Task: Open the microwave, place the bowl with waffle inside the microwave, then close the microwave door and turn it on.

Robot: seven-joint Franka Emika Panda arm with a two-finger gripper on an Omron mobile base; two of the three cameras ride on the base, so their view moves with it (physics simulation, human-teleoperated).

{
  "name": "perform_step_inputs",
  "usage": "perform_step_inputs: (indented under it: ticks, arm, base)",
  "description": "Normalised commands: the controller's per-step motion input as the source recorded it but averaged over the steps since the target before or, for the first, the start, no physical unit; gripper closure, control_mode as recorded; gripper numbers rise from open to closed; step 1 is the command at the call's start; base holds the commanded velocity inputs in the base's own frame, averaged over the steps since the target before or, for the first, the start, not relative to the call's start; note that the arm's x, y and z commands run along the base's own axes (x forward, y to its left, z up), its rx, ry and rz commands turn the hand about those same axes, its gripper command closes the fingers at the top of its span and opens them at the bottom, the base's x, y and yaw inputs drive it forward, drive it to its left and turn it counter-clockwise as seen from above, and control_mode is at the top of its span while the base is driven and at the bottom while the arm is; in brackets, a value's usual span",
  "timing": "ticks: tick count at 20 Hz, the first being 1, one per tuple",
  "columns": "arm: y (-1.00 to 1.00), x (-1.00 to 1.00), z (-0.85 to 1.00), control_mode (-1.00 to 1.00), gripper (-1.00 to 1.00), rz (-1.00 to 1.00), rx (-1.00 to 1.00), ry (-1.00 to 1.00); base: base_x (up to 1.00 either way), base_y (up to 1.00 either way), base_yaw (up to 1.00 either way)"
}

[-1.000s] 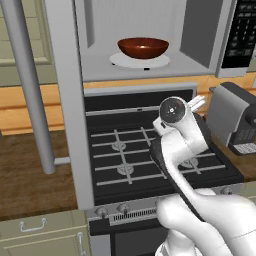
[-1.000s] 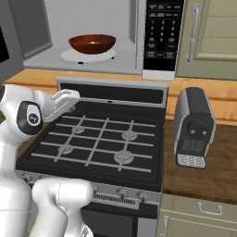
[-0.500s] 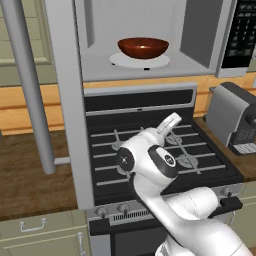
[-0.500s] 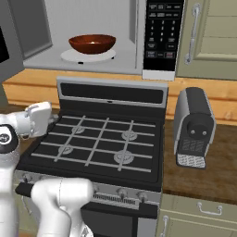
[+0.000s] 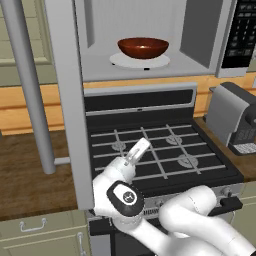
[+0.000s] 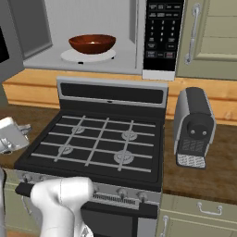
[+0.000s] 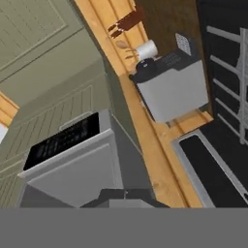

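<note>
We see the bowl (image 5: 143, 47) on the turntable (image 5: 140, 61) inside the microwave (image 6: 92, 37), its door (image 5: 65, 100) swung open. The gripper (image 5: 140, 148) hangs over the stove (image 5: 160, 155), fingers closed on nothing. The hand view adds the coffee machine (image 7: 169, 92) and a white cup (image 7: 146, 50) behind it.

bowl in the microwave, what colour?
Glossy reddish-brown bowl on the white turntable; clearest in the right base view.

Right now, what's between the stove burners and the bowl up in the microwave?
In the right base view, the stove's raised black back panel and a strip of wooden wall lie between the burners and the bowl on its white turntable.
</note>
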Motion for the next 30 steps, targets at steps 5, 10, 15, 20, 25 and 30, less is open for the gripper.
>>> perform_step_inputs:
  ticks: [5, 10, 15, 20, 25, 30]
  arm:
    - [0.89, -0.14, -0.01, -1.0, 1.0, -0.03, -0.35, -0.2]
    - [0.82, -0.2, 0.0, -1.0, 1.0, -0.02, -0.31, -0.2]
    - [0.72, -0.34, 0.03, -1.0, 1.0, 0.0, -0.23, -0.17]
    - [0.58, -0.42, 0.12, -1.0, 1.0, 0.0, -0.12, -0.15]
    - [0.64, -0.27, 0.12, -1.0, 1.0, -0.01, -0.12, -0.11]
    - [0.79, -0.03, 0.04, -1.0, 1.0, -0.07, -0.17, -0.07]
  base:
    - [0.0, 0.0, 0.0]
    - [0.0, 0.0, 0.0]
    - [0.0, 0.0, 0.0]
    - [0.0, 0.0, 0.0]
    - [0.0, 0.0, 0.0]
    - [0.0, 0.0, 0.0]
